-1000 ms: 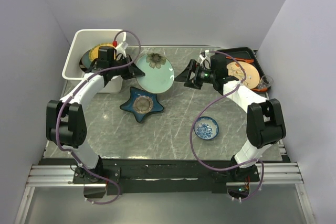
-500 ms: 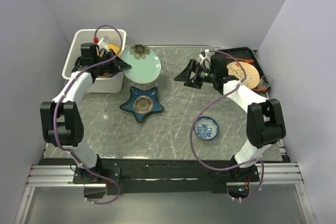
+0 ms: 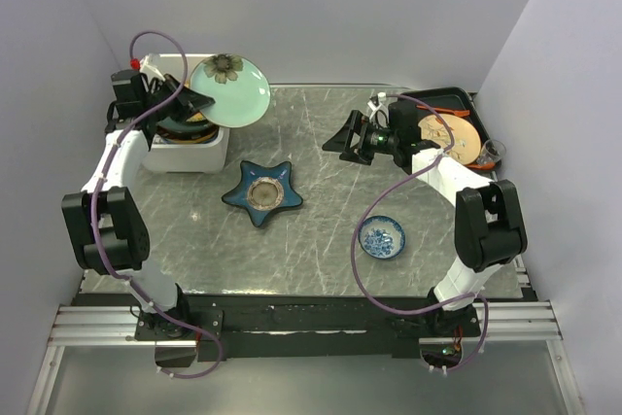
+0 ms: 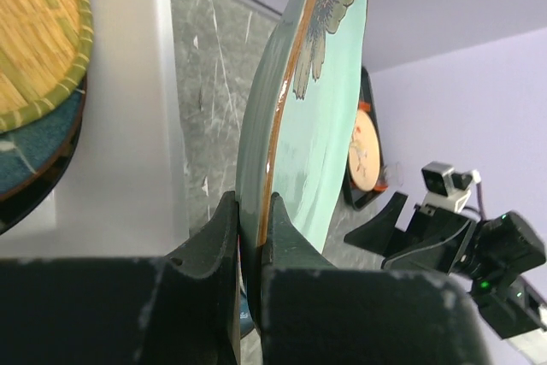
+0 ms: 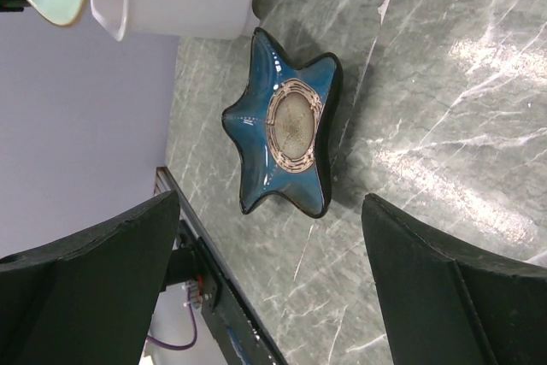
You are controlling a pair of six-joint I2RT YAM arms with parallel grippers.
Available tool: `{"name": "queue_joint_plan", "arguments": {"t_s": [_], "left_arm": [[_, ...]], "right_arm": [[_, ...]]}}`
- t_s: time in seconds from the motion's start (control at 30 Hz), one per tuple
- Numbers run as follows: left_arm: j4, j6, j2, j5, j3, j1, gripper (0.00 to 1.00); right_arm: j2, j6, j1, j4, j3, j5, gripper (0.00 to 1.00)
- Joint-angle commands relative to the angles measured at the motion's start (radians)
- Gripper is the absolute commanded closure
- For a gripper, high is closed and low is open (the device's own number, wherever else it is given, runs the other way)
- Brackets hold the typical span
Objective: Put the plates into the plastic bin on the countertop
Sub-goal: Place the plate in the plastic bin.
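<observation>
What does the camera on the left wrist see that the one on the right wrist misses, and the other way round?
Only the left wrist view: the left jaws shut on the rim of the pale green floral plate, the yellow woven plate lying in the white bin, and the tan plate on the black tray far off. Only the right wrist view: the dark teal star-shaped plate lying flat on the countertop. Both: the floral plate (just its edge in the right wrist view), the bin and the countertop.
</observation>
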Motion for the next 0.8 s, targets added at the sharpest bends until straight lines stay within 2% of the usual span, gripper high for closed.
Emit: {"name": "queue_joint_plan", "arguments": {"t_s": [0.0, 0.5, 0.77], "left_arm": [[0.180, -0.089, -0.052, 0.013, 0.085, 0.031, 0.99], [0.268, -0.175, -0.047, -0.037, 0.031, 0.154, 0.99], [0.230, -0.156, -0.047, -0.105, 0.028, 0.187, 0.99]], "right_arm": [[-0.003, -0.013, -0.004, 0.023, 0.033, -0.010, 0.06], [0.009, -0.010, -0.004, 0.028, 0.033, -0.024, 0.06], [0.012, -0.012, -0.004, 0.020, 0.038, -0.026, 0.06]]}}
